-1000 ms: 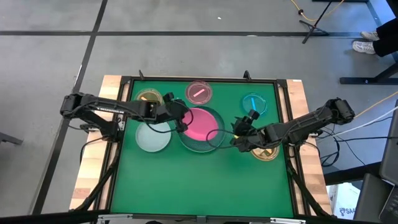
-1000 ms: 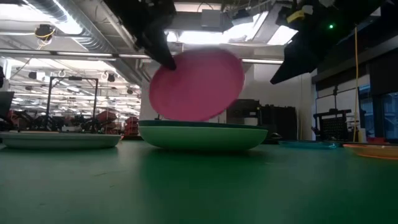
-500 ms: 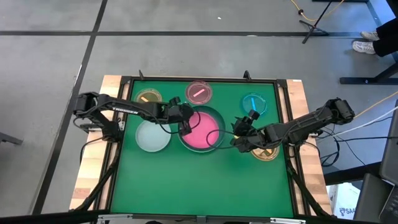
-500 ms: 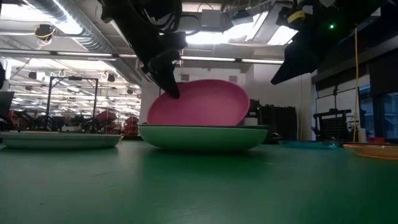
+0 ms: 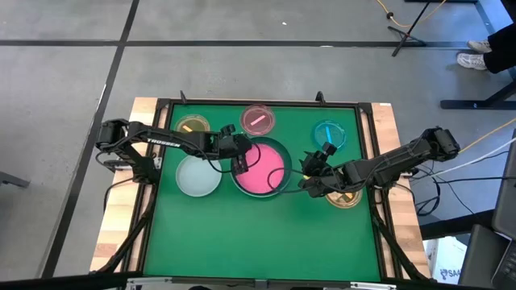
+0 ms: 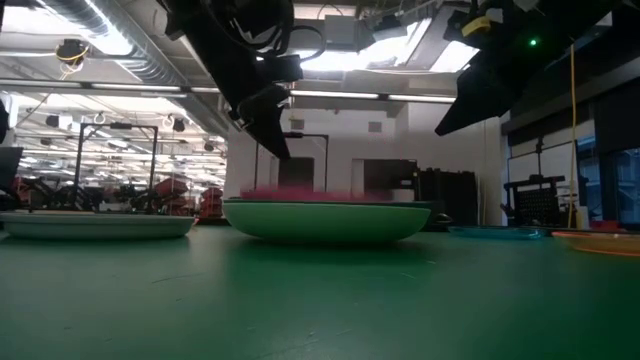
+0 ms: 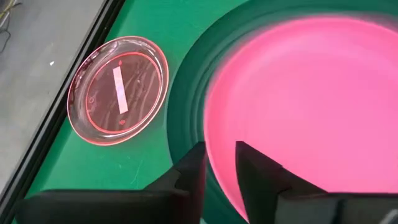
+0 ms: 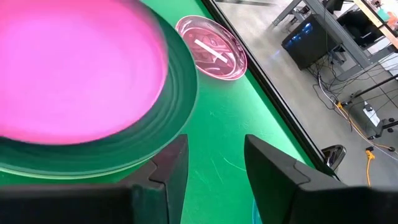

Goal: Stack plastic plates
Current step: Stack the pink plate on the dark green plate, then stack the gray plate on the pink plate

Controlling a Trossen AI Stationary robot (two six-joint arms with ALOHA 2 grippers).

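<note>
1. The hot pink plate [image 5: 262,167] lies flat inside the dark green plate [image 5: 278,150] near the middle of the green table mat [image 5: 258,234]; in the low view only a thin pink edge [image 6: 300,192] shows above the rim of the stack [image 6: 325,217].
2. A light green plate sits under the dark green one, its rim showing at the stack's 6 o'clock edge [image 5: 260,194].
3. The left gripper [image 5: 239,162] hovers over the pink plate's 9 o'clock rim; its fingers [image 7: 193,171] stand slightly apart, with the plate's edge showing in the narrow gap between them, clamped on nothing.
4. The right gripper [image 5: 308,182] waits just off the stack's 3 o'clock side, fingers [image 8: 171,165] spread apart and holding nothing.
5. The pale blue-white plate [image 5: 197,176] rests at 9 o'clock from the stack, close beside it.
6. The small pink plate [image 5: 257,120] lies at 12 o'clock from the stack, with a white strip in it.
7. The small yellow plate [image 5: 192,126] sits at 10 o'clock from the stack.
8. The small cyan plate [image 5: 329,134] sits at 2 o'clock from the stack.
9. The amber plate [image 5: 345,198] lies at 4 o'clock, partly under the right arm.
</note>
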